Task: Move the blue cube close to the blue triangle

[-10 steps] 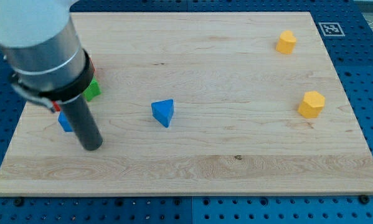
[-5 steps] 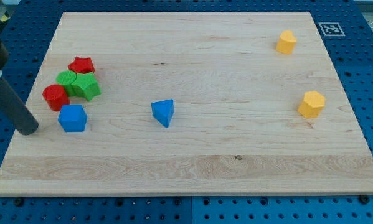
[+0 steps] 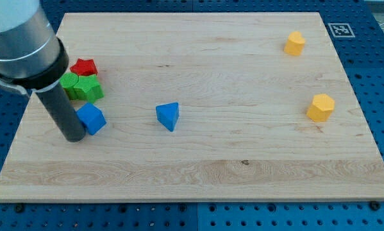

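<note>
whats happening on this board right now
A robot arm's dark rod has my tip pressed against the left side of the blue cube, placed to push it toward the view's right, where the blue triangle sits with a gap between them. Green blocks and a red block cluster just above the cube. Two yellow blocks lie far right.

My tip (image 3: 74, 136) touches the view's left side of the cube (image 3: 91, 119), the triangle (image 3: 168, 116) lying rightward.
</note>
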Available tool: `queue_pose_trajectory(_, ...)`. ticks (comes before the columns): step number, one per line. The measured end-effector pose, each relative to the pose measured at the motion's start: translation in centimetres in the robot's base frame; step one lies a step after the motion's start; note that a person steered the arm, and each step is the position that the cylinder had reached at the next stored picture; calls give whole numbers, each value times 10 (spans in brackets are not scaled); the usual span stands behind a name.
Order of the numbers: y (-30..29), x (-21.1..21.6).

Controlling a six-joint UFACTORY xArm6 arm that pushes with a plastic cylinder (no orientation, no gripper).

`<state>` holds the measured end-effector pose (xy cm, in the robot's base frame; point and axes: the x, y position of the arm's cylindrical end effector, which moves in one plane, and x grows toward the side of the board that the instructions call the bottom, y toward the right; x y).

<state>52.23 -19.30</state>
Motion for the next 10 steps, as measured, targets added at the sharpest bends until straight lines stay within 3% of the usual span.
queue_pose_trajectory(3, -42, -3)
queue_pose_trajectory(10, 62, -23)
